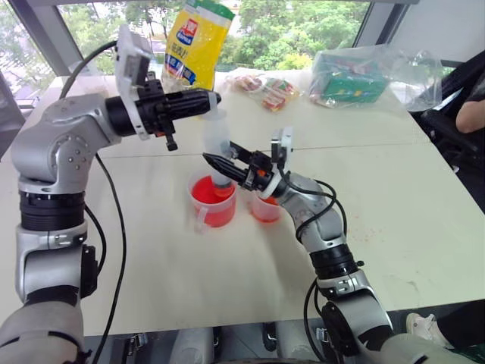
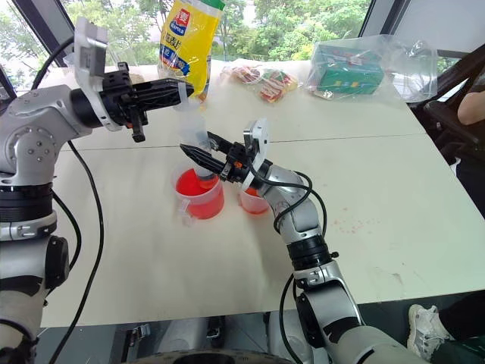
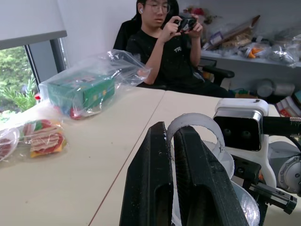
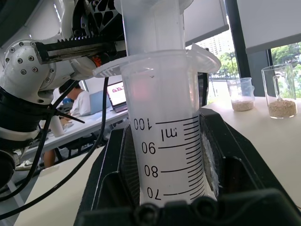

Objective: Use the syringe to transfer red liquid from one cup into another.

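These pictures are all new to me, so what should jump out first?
The syringe stands upright mid-table with its tip in the handled cup of red liquid. The right gripper is shut on its barrel, and the left gripper is shut on the plunger ring above. A smaller cup with orange-red liquid sits just right of the handled one, and a yellow bag stands at the far edge.

I am seeing the syringe [image 1: 217,144] standing in the handled cup [image 1: 211,200], its nozzle hiding below the rim. The right gripper [image 1: 214,161] is covering the barrel's lower part; in the right wrist view its scale is running out of frame below 70. I cannot read how much liquid it holds.
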`<action>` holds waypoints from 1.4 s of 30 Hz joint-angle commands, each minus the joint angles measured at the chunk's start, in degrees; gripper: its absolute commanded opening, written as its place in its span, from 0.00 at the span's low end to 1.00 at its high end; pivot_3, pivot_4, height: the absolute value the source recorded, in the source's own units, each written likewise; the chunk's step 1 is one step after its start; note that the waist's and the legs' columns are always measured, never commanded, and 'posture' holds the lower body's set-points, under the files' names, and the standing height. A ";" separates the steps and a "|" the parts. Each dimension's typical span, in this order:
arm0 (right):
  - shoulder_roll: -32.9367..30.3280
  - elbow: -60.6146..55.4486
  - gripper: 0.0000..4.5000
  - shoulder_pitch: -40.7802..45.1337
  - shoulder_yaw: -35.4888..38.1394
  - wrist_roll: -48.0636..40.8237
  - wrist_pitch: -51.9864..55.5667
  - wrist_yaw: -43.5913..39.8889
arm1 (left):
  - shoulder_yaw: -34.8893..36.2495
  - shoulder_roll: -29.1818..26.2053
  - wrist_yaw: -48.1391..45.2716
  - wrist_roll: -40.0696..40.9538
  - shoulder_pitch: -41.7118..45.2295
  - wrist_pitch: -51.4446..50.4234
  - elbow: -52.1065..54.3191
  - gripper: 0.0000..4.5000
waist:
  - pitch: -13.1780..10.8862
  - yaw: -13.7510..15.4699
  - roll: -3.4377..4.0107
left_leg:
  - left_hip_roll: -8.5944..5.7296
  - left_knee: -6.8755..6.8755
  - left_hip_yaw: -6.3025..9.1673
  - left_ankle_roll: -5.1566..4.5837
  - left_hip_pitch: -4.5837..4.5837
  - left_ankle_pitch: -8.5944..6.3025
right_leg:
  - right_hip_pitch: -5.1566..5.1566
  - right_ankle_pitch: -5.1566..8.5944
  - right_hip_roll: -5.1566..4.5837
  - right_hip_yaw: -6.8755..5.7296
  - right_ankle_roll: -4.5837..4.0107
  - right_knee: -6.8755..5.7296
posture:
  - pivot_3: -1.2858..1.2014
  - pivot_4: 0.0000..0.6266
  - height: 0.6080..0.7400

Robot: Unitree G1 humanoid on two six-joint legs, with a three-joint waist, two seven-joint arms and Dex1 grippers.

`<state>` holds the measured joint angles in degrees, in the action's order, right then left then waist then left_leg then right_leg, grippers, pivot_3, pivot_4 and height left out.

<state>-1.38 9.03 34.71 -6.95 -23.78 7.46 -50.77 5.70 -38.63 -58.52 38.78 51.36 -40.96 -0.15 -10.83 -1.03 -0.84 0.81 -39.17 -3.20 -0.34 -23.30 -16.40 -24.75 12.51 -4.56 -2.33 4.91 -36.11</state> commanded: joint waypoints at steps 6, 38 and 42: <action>0.53 -3.54 0.31 3.32 -1.33 -1.39 2.32 -1.43 | 4.05 -3.18 2.40 2.57 -3.92 -4.46 4.75 0.44 | 0.00 -0.22 0.00 | 0.03 0.00 0.01 0.00 0.01 0.00 | -0.01 0.00 0.02 0.00 0.00 -0.01 | 0.52 0.24 1.00; -12.37 -28.69 0.31 -4.24 13.48 -13.07 16.78 14.80 | 1.30 1.31 -1.75 2.87 0.08 -1.42 0.41 0.99 | -0.04 0.11 0.03 | -0.03 0.03 -0.03 -0.03 -0.09 -0.02 | -0.06 0.00 -0.05 -0.01 0.00 0.06 | 0.52 0.24 1.00; -12.97 -27.77 0.31 -8.05 11.68 -9.64 13.48 14.12 | 0.37 3.30 -2.45 4.50 1.41 -3.07 2.14 0.99 | -0.04 0.01 0.03 | -0.01 0.02 -0.05 -0.03 -0.07 -0.02 | -0.08 0.01 -0.01 0.02 0.00 0.02 | 0.52 0.24 1.00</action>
<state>-14.12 -16.80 26.15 5.14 -34.08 23.33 -36.28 5.51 -35.22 -60.40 41.74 50.91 -43.66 -0.26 -10.87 -1.02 -0.81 0.81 -39.14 -3.25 -0.37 -23.37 -16.41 -24.84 12.52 -4.56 -2.31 4.91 -36.08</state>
